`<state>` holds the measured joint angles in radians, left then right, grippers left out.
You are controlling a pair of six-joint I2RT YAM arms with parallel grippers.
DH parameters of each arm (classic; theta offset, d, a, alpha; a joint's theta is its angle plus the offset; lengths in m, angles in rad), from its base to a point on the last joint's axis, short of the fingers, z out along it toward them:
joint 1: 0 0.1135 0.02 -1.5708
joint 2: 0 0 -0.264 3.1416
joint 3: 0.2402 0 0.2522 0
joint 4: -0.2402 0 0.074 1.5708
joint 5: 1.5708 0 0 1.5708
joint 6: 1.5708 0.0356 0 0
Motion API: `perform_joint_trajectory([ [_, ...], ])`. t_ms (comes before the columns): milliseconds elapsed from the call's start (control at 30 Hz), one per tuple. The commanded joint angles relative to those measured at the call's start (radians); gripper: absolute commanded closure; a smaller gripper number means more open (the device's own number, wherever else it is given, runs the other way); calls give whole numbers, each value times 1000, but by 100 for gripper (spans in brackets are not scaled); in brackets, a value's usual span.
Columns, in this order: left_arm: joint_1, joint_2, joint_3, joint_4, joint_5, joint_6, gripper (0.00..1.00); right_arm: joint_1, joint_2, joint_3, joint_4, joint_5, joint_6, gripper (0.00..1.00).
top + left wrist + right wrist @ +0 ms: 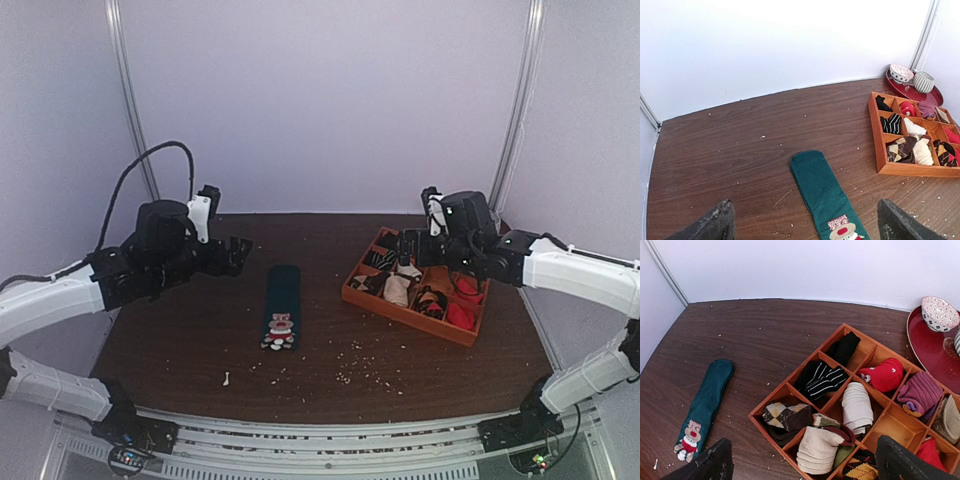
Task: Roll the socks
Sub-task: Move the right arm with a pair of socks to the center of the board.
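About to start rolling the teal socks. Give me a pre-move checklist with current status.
1. The socks lie flat and straight on the table: ok.
2. The left gripper is open and empty: ok.
3. The right gripper is open and empty: ok.
4. The right gripper is near the socks: not ok, it hangs over the orange tray.
5. Single sock or stacked pair: cannot tell.
6. Surface clean: not ok, crumbs near the socks.

Teal socks (pixel 822 192) flat left of the orange tray (pixel 879 150), red plate (pixel 910 92) with bowls (pixel 901 73) behind the tray, left gripper (pixel 805 226) spread wide.
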<state>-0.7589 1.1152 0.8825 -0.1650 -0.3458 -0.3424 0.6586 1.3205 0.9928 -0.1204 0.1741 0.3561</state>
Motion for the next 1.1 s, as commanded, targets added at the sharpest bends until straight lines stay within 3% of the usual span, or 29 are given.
perform_joint_trajectory([
  [0,6,-59,-42,30,-8,51,2,-2,10,36,32,-104,-108,0],
  [100,5,-104,-75,60,21,77,2,0,32,31,107,-274,-149,0],
  [233,6,-162,-114,75,80,80,2,46,105,29,178,-381,-178,0],
  [500,6,-208,-212,80,108,50,2,307,260,-50,457,-532,-394,0],
  [800,6,-242,-270,74,67,-7,2,429,510,76,413,-565,-625,15],
  [1067,6,-241,-288,72,46,-20,2,438,651,213,361,-512,-730,38],
])
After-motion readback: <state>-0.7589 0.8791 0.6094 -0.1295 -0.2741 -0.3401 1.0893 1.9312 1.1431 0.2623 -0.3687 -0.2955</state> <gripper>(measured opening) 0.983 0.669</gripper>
